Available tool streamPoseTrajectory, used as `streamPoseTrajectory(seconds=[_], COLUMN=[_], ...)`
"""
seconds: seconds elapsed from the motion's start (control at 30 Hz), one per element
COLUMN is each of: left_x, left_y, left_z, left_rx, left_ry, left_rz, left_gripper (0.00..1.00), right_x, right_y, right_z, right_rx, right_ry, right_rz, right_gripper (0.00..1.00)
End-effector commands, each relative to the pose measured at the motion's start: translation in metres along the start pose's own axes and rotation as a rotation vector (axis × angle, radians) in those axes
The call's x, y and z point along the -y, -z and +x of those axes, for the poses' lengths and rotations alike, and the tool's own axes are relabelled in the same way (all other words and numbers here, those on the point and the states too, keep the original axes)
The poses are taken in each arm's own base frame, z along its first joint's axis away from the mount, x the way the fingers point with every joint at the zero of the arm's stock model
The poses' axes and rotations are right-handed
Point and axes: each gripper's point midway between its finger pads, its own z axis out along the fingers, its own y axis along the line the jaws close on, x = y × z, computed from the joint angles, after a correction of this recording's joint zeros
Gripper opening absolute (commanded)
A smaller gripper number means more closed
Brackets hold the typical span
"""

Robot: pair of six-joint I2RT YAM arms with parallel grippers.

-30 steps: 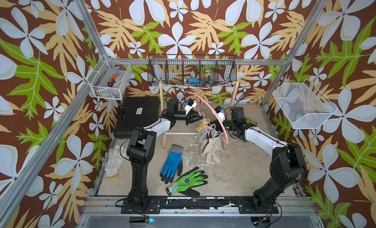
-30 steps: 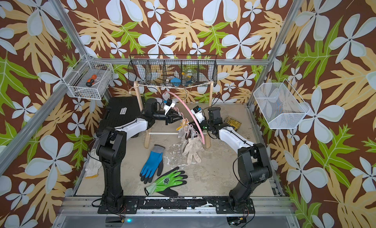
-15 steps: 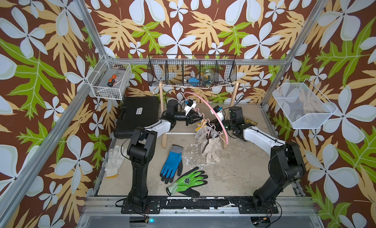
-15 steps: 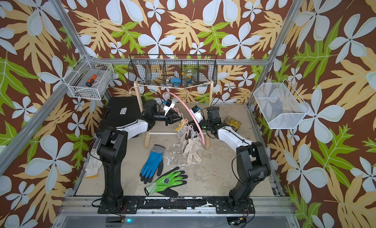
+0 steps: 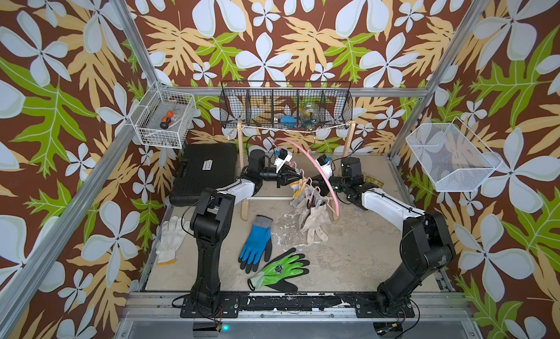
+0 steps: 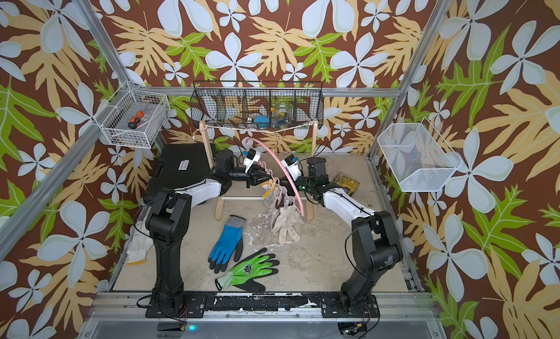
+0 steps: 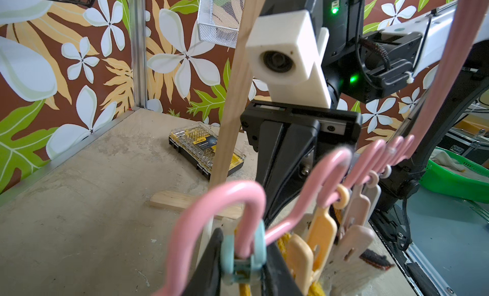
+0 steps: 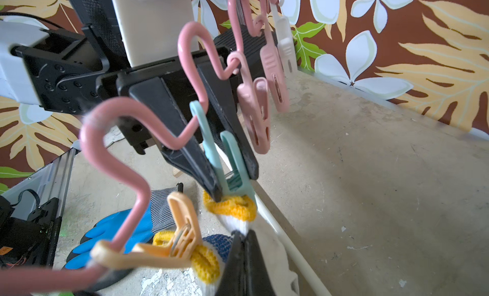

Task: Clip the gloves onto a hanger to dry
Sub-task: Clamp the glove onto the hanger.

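left end effector (image 8: 232, 182): clenched on teal clip (image 8: 229, 149), squeezing it.
right end effector (image 8: 243, 257): clenched on white glove (image 8: 232, 208), with the yellow cuff at the clip mouth; can't tell if it's seated.
hanger (image 5: 332, 201): up between both arms, pale gloves (image 5: 313, 222) hanging from it.
blue glove (image 5: 256, 243), green glove (image 5: 280, 269): flat on desk (image 5: 357, 255), not yet hung.
risk: hanger can swing. If the squeeze lets go before the cuff is in, the clip likely bites air and the glove drops.
views: right wrist shows cuff against clip; top views hide that behind the arms but show the unhung gloves.
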Motion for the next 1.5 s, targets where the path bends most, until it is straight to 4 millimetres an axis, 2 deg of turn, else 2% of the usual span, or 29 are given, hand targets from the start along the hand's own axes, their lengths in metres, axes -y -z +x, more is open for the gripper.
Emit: streamPoseTrajectory(seconds=[0.0,0.17,0.23,0.3,0.37,0.57,0.73,0.83,0.97,1.1,1.2,1.27,1.37,1.47], left_x=[0.003,0.001,-0.001,-0.001,-0.001,-0.003,-0.004,-0.004,-0.006,-0.007,-0.008,-0.010,-0.011,-0.013], left_y=[0.000,0.000,0.001,0.001,0.001,0.004,0.006,0.005,0.006,0.009,0.011,0.011,0.013,0.015], left_z=[-0.002,0.001,0.000,-0.001,-0.003,-0.003,-0.001,-0.002,0.001,0.004,0.003,0.004,0.007,0.008], left_rx=[0.008,0.005,0.006,0.007,0.008,0.009,0.003,-0.003,-0.012,-0.019,-0.026,-0.035,-0.054,-0.072], left_ry=[-0.017,-0.010,-0.008,-0.006,-0.008,-0.005,0.005,0.020,0.018,0.027,0.031,0.033,0.027,0.025], left_rz=[0.026,0.016,0.006,0.002,-0.002,-0.024,-0.033,-0.019,-0.041,-0.055,-0.059,-0.071,-0.094,-0.111], left_gripper=[0.15,0.16,0.23,0.37,0.43,0.55,0.57,0.53,0.56,0.58,0.58,0.58,0.58,0.58], right_x=[-0.002,-0.005,-0.005,-0.004,-0.002,0.000,0.003,0.004,0.006,0.009,0.007,0.008,0.009,0.011], right_y=[0.001,0.003,0.002,0.000,-0.002,-0.004,-0.004,-0.005,-0.004,-0.004,-0.003,-0.002,0.000,0.003], right_z=[-0.012,-0.014,-0.013,-0.008,-0.003,0.006,0.012,0.011,0.012,0.014,0.011,0.009,0.010,0.011], right_rx=[0.042,0.055,0.050,0.032,0.021,-0.001,-0.016,-0.013,-0.016,-0.024,-0.016,-0.010,-0.015,-0.025], right_ry=[0.021,0.023,0.021,0.017,0.012,0.004,0.003,0.003,0.004,0.006,0.010,0.011,0.020,0.025], right_rz=[-0.002,-0.012,-0.013,-0.012,-0.008,-0.001,0.015,0.018,0.030,0.050,0.047,0.056,0.072,0.090], right_gripper=[0.00,0.00,0.00,0.00,0.00,0.00,0.00,0.00,0.01,0.21,0.13,0.18,0.31,0.31])
